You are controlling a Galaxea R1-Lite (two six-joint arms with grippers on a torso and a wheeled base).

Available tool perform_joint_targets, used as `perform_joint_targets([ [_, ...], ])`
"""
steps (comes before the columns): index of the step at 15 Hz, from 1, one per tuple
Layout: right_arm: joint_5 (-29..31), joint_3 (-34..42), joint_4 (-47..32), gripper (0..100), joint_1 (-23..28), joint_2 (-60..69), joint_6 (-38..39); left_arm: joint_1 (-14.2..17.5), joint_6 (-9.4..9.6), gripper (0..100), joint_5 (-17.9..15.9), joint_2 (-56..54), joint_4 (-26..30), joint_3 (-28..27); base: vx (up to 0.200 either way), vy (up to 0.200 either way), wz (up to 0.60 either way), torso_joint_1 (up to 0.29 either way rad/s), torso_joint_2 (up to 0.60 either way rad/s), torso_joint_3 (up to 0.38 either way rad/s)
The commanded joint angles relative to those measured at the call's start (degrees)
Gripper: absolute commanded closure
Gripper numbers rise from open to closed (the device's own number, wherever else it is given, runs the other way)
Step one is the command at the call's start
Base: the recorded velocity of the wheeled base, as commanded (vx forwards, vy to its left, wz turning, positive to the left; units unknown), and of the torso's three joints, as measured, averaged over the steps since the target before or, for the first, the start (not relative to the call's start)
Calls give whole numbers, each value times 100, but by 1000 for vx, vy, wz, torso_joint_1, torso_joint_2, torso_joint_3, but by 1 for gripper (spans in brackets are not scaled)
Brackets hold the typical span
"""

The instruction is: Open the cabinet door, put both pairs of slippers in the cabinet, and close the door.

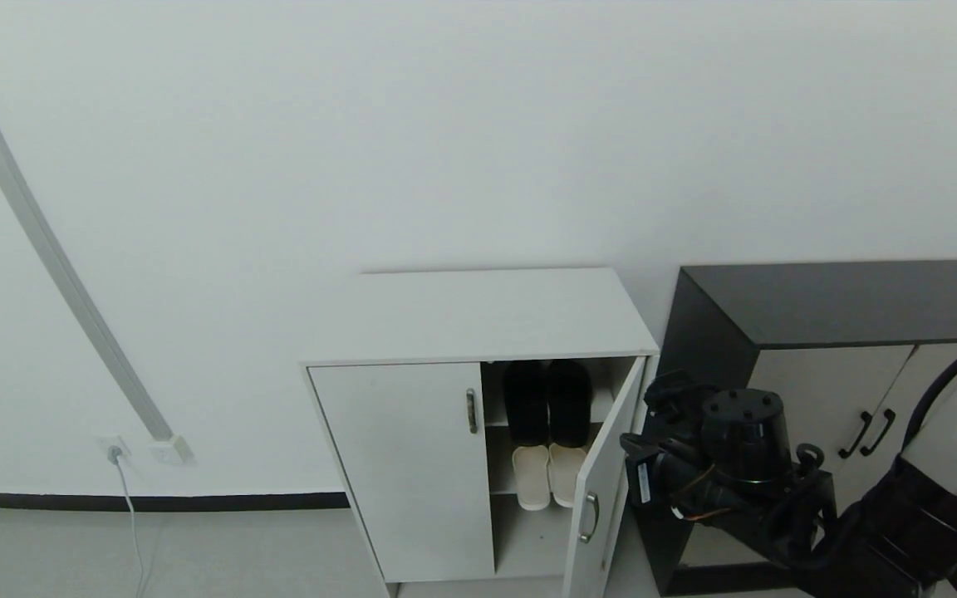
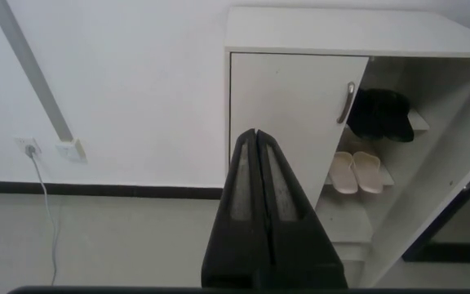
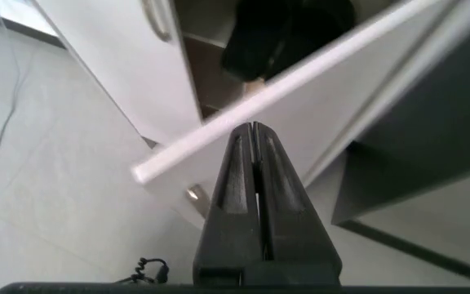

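No legible text, label, number or sign anywhere.

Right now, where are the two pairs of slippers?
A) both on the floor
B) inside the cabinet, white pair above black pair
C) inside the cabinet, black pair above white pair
C: past the open door, the black pair shows above the white pair, both inside the cabinet.

- Soft, even light fills the room; the wall [image 1: 478, 124] is bright.
- The cabinet [image 1: 487, 316] top is lit from above; its open inside is dim.
- The black slippers [image 1: 547, 400] lose detail in that shade; the white slippers [image 1: 549, 475] stand out pale.
- A faint shadow lies on the wall right of the cabinet.
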State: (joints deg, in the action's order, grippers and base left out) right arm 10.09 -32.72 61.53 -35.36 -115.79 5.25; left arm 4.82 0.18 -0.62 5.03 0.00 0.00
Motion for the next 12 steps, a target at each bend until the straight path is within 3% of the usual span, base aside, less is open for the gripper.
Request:
perform_joint_targets([
  [1,1,284,17,100,30,91,-7,2,8,100,1,6,0,0,0,0,0,0,0,0],
  [2,1,424,44,100,21,126,-16,2,8,100,-8,6,0,0,0,0,0,0,0,0],
  [5,-7,802,281,100,21,153,-16,2,-9,100,18,-2,0,0,200,0,0,-7,-4,4],
  [12,-25,785,386,100,12,-49,-16,2,-9,100,18,-2,0,0,0,0,0,7,3,0],
])
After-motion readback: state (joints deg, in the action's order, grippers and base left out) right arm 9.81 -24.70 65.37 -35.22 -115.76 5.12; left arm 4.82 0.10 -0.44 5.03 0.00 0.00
